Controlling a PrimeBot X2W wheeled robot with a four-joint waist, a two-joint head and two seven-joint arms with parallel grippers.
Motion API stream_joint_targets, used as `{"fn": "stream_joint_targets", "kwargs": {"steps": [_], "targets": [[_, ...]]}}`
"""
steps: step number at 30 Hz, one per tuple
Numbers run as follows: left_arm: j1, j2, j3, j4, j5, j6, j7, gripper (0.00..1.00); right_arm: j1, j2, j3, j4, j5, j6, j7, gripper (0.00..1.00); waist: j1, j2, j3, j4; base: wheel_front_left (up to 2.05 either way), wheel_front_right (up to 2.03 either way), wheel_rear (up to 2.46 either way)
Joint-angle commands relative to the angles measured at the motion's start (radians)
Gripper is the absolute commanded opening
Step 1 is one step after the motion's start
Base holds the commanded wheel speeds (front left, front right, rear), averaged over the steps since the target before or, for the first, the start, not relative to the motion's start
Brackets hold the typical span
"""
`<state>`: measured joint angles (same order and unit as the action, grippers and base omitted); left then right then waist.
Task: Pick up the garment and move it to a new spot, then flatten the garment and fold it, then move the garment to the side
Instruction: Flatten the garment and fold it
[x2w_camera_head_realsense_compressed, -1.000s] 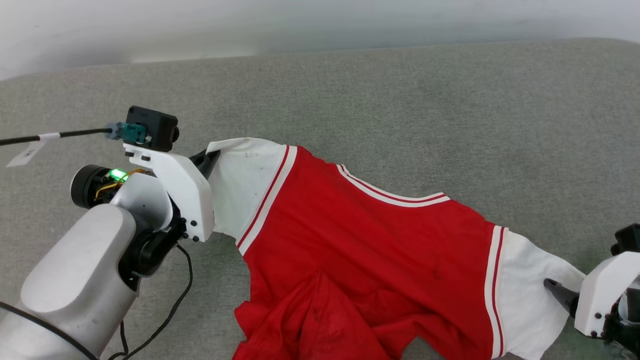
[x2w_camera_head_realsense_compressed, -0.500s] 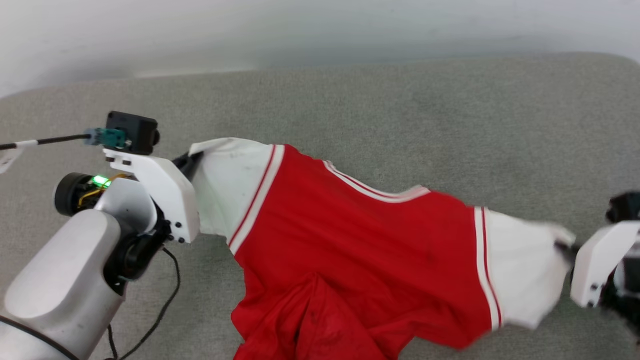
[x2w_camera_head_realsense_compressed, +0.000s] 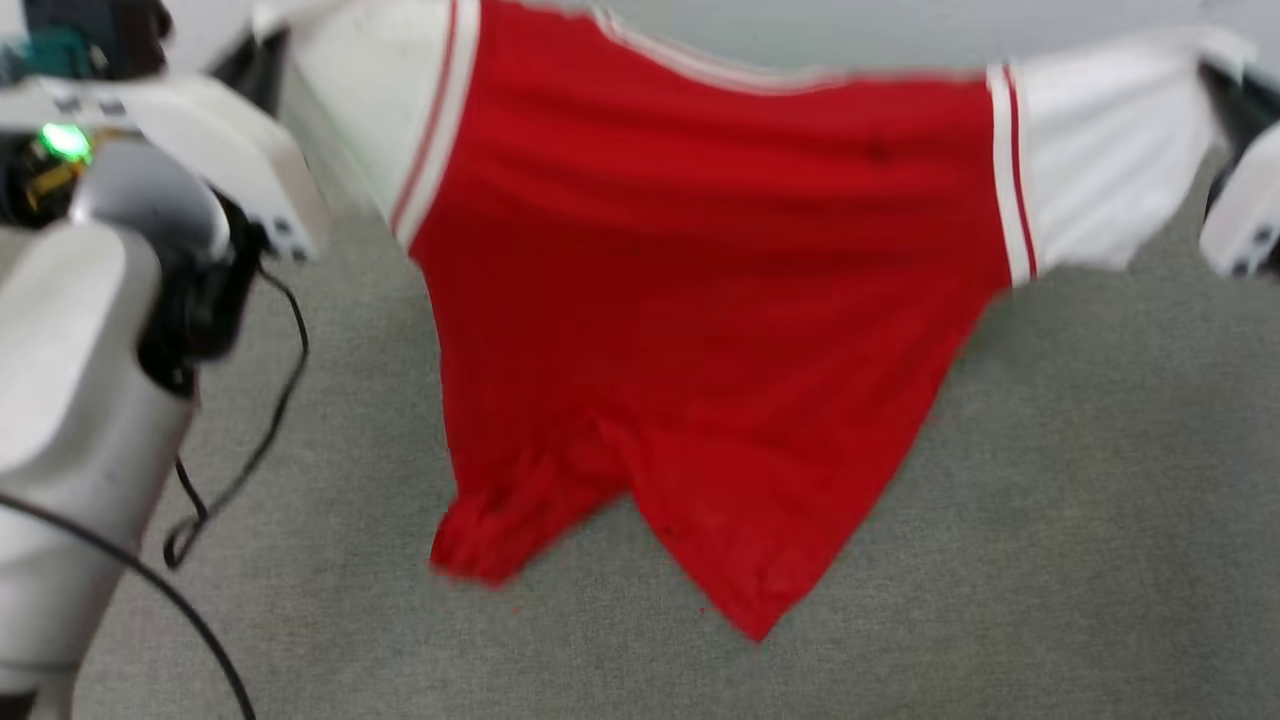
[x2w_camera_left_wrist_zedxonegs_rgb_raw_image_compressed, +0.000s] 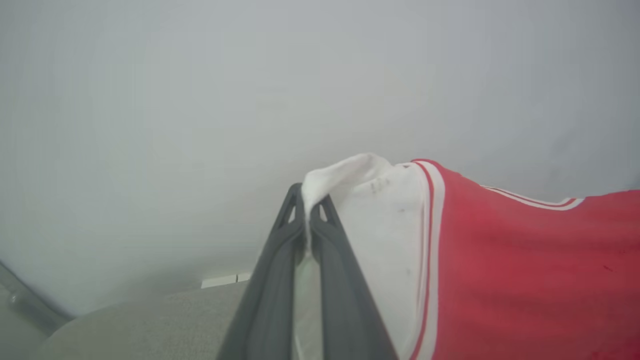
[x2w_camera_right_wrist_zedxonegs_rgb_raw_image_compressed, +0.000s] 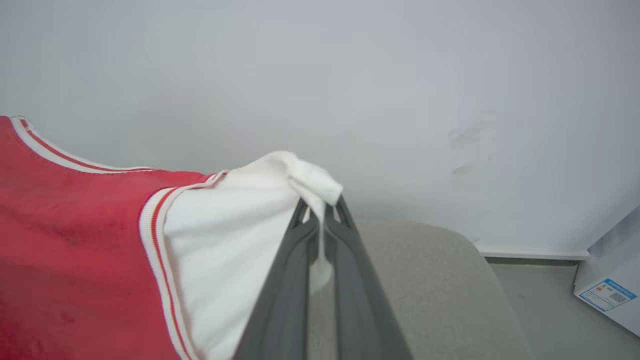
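The garment (x2w_camera_head_realsense_compressed: 700, 280), a red shirt with white striped-edge sleeves, hangs in the air, stretched between both arms. Its red lower part droops toward the grey surface, with two uneven points hanging lowest. My left gripper (x2w_camera_left_wrist_zedxonegs_rgb_raw_image_compressed: 306, 210) is shut on the tip of one white sleeve (x2w_camera_left_wrist_zedxonegs_rgb_raw_image_compressed: 385, 215); in the head view that gripper (x2w_camera_head_realsense_compressed: 262, 55) sits at the upper left. My right gripper (x2w_camera_right_wrist_zedxonegs_rgb_raw_image_compressed: 322, 210) is shut on the tip of the other white sleeve (x2w_camera_right_wrist_zedxonegs_rgb_raw_image_compressed: 235, 220), at the upper right of the head view (x2w_camera_head_realsense_compressed: 1215, 85). The head view is blurred.
A grey fabric-covered surface (x2w_camera_head_realsense_compressed: 1050, 520) lies under the shirt, with a rounded end (x2w_camera_right_wrist_zedxonegs_rgb_raw_image_compressed: 450, 280) in the right wrist view. A pale wall stands behind. A white box with a blue label (x2w_camera_right_wrist_zedxonegs_rgb_raw_image_compressed: 607, 280) sits on the floor at the right. A black cable (x2w_camera_head_realsense_compressed: 240, 460) dangles from my left arm.
Both arms have lifted the shirt off the grey surface, so it now hangs spread between them. The head view has shifted, so the whole scene sits differently.
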<state>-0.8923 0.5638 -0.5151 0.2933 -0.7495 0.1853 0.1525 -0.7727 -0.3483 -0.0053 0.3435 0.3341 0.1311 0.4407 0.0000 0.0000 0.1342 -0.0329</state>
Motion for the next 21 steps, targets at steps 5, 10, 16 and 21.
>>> {"fn": "stream_joint_targets", "kwargs": {"steps": [5,10,16,21], "targets": [[-0.186,-0.031,0.035,0.098,0.024,-0.009,-0.056,0.0,-0.247,0.003,0.018,0.097,-0.001,-0.001,-0.06,0.0,0.0,0.0,0.095,0.006,0.0,0.0,0.0],[-0.389,-0.043,0.068,0.178,0.056,-0.021,-0.12,0.0,-0.489,-0.007,0.043,0.166,-0.024,-0.001,-0.131,0.0,0.0,0.0,0.198,0.008,0.0,0.0,0.0],[-0.608,-0.042,0.098,0.25,0.075,-0.045,-0.165,0.0,-0.745,0.005,0.075,0.254,-0.025,-0.001,-0.233,0.0,0.0,0.0,0.313,-0.002,0.0,0.0,0.0],[-0.735,-0.045,0.109,0.296,0.09,-0.065,-0.198,0.0,-0.899,0.006,0.113,0.333,-0.015,-0.001,-0.306,0.0,0.0,0.0,0.406,-0.005,0.0,0.0,0.0]]}}
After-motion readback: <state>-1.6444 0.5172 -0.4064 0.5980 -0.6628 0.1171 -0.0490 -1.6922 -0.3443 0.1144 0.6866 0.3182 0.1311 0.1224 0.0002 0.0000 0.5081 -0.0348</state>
